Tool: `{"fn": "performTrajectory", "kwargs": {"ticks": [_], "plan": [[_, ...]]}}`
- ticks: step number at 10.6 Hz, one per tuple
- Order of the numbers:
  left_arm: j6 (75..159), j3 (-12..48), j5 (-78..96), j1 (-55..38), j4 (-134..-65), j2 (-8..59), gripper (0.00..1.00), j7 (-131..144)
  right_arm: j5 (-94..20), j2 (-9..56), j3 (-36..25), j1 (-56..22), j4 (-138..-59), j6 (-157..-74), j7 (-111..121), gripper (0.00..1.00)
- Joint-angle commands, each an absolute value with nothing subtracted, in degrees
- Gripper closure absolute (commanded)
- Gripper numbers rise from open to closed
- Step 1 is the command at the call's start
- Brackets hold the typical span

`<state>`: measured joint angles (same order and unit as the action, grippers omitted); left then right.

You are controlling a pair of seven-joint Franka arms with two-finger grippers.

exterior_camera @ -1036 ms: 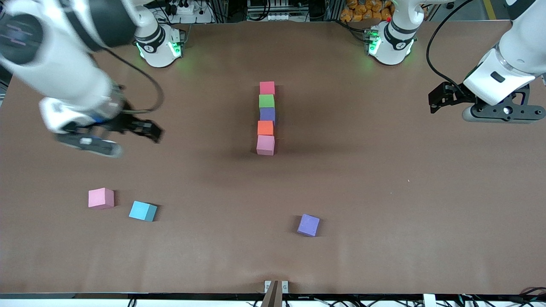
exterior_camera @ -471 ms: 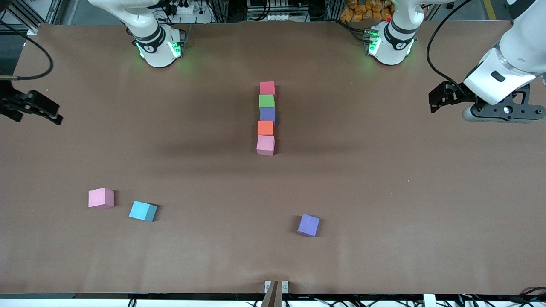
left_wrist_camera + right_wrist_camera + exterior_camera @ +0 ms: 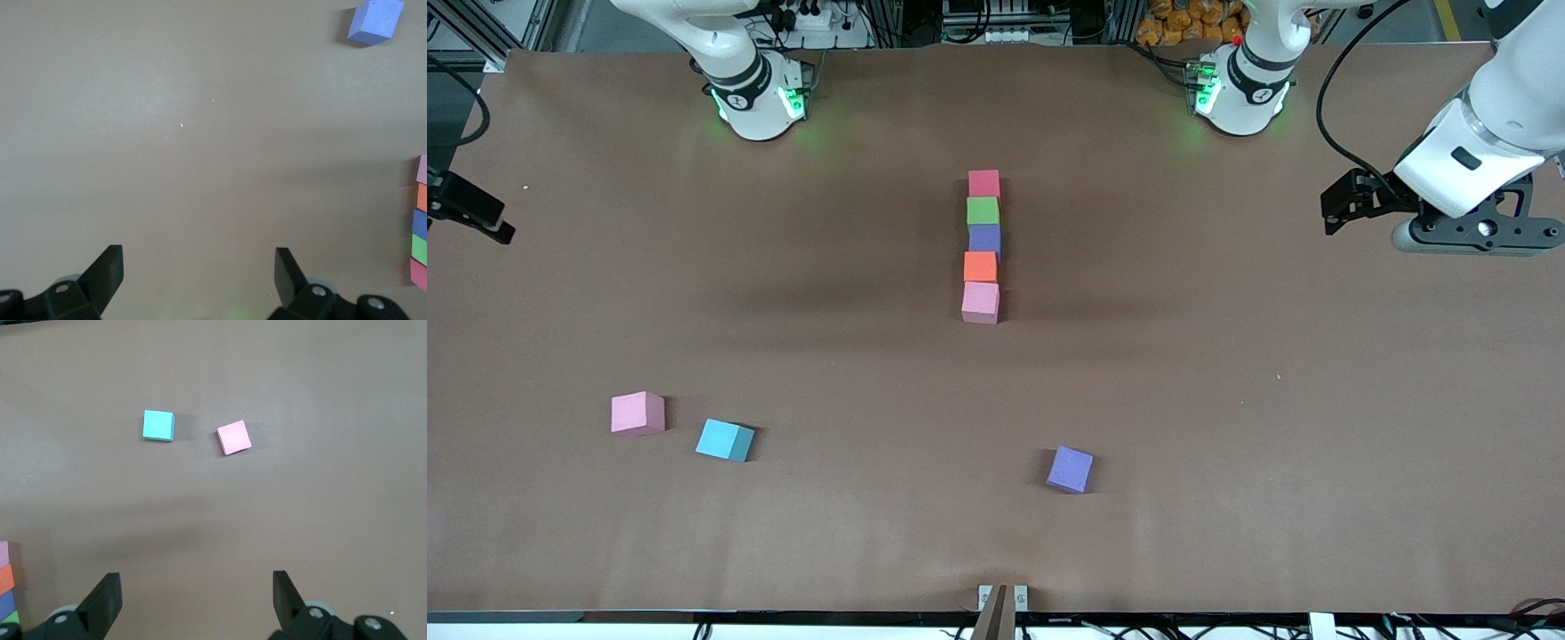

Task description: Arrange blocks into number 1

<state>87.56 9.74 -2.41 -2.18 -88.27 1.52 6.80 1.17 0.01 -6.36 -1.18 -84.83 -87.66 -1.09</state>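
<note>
Five blocks stand in a straight touching column mid-table: red (image 3: 983,182) farthest from the front camera, then green (image 3: 983,211), purple (image 3: 984,238), orange (image 3: 980,266) and pink (image 3: 980,302). Nearer the camera lie three loose blocks: pink (image 3: 638,412) and light blue (image 3: 725,439) toward the right arm's end, and purple (image 3: 1070,468) near the middle. My left gripper (image 3: 1336,213) hangs open and empty over the left arm's end of the table; its wrist view (image 3: 198,260) shows bare table between the fingers. My right gripper (image 3: 471,213) is open and empty (image 3: 193,583) at the other end's edge.
Both arm bases (image 3: 758,98) (image 3: 1238,89) glow green along the table's edge farthest from the camera. A small metal bracket (image 3: 1002,597) sits at the nearest edge. Brown table surface (image 3: 1227,400) spreads around the blocks.
The right arm has swung away from over the table to its own end's edge, with only the gripper tip still showing. The left arm and all blocks have stayed put.
</note>
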Motion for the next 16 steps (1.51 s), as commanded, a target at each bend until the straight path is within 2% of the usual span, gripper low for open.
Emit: {"fn": "performTrajectory", "kwargs": {"ticks": [1, 3, 5, 8, 11, 16], "plan": [[86.31, 9.84, -1.85, -1.93, -87.45, 1.32, 0.0, 5.62, 0.53, -2.46, -6.42, -0.09, -86.84, -87.54, 0.53, 0.0], [86.31, 9.84, -1.85, -1.93, -87.45, 1.32, 0.0, 5.62, 0.53, -2.64, -6.42, 0.0, -86.84, -87.01, 0.53, 0.0], [86.31, 9.84, -1.85, -1.93, -87.45, 1.32, 0.0, 5.62, 0.44, -4.56, -6.24, 0.87, -90.25, -87.53, 0.53, 0.0], [86.31, 9.84, -1.85, -2.02, -87.54, 1.41, 0.0, 5.62, -1.14, -4.66, -5.72, 1.32, -90.09, -86.93, 0.53, 0.0], [86.31, 9.84, -1.85, -2.02, -87.54, 1.32, 0.0, 5.63, -0.53, -4.57, -2.2, 2.63, -89.21, -86.13, -0.09, 0.0], [86.31, 9.84, -1.85, -1.93, -87.63, 1.41, 0.0, 5.62, -0.61, -4.04, -1.23, 4.39, -89.38, -86.74, 0.53, 0.0]]}}
